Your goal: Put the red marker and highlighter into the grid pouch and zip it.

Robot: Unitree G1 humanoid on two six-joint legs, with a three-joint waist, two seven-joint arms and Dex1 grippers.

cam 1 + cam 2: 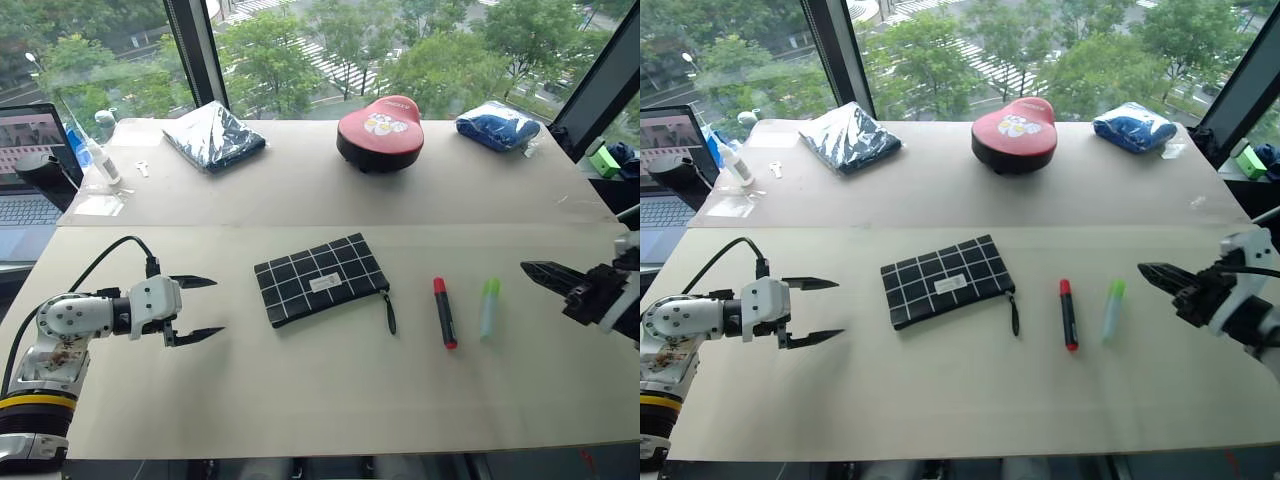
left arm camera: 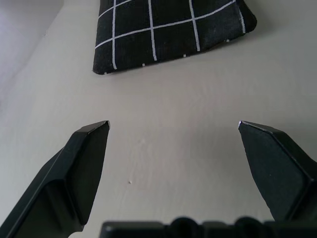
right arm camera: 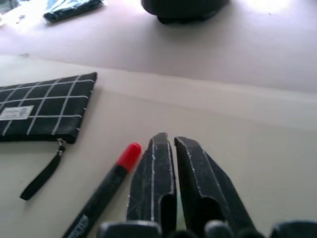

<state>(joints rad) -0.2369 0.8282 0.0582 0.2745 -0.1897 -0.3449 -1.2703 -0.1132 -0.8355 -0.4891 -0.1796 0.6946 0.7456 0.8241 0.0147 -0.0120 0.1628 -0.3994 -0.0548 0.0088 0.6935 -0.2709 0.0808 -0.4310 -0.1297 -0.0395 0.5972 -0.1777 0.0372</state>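
1. The counter (image 1: 330,400) lay broad and pale under the window, with plenty of bare surface along its near edge. Along the far edge sat a red rounded case (image 1: 379,133), a dark wrapped bundle (image 1: 213,135) and a blue bundle (image 1: 497,125), all well apart from the work area.
2. The grid pouch (image 1: 320,279) lay flat near the middle, slightly askew, its zipper strap (image 1: 389,311) trailing off the right-hand corner. From where I stood it looked zipped shut.
3. The left gripper (image 1: 195,308) hovered just above the counter to the left of the pouch, its fingers spread wide and holding nothing, pointed toward the pouch's near end.
4. The right gripper (image 1: 540,273) hung at the right side, fingers pressed together and empty, aimed toward the pens.
5. The red marker (image 1: 444,312) lay just right of the strap, red cap away from the robot.
6. The highlighter (image 1: 489,305) lay beside it, apart, green cap also away.
7. To my eye nothing had been packed yet; the opening step was in hand. The next move likely called for pinning the pouch with the left fingers and drawing the strap with the right, which would first have to unclench.
8. Open room surrounded each item, so approach from above looked unobstructed.
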